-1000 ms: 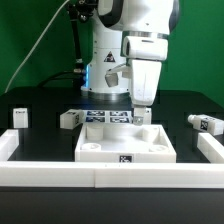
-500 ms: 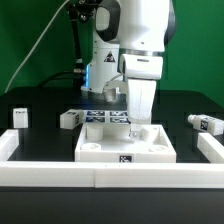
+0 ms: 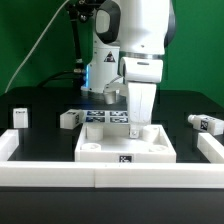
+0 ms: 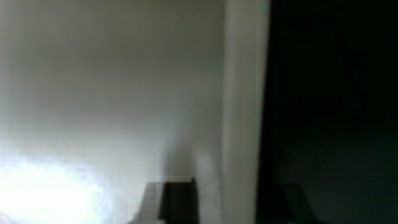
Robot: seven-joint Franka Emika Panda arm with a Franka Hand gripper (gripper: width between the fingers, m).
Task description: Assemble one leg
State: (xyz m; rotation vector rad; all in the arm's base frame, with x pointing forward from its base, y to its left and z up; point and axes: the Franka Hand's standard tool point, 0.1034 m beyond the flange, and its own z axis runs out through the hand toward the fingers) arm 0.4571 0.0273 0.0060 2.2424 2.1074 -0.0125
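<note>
My gripper (image 3: pixel 140 121) points straight down over the far wall of the large flat white square part (image 3: pixel 100 148), right of its middle. In the wrist view the square part's far wall runs lengthwise between my two dark fingers (image 4: pixel 171 203), and the gripper (image 4: pixel 231 205) looks shut on it. In the exterior view the held stretch of wall is mostly hidden behind the fingers. Three legs with marker tags lie on the black table: one at the far left (image 3: pixel 19 116), one beside the marker board (image 3: pixel 68 118), one at the right (image 3: pixel 205 124).
The marker board (image 3: pixel 104 117) lies just behind the square part. A low white wall (image 3: pixel 60 172) runs along the front, with side pieces at the left (image 3: pixel 8 143) and right (image 3: pixel 211 146). The robot's base (image 3: pixel 100 60) stands behind.
The gripper has come down and shifted slightly toward the exterior view's left, onto the square part's far wall, right of its middle. It has been closing over the last half second.
</note>
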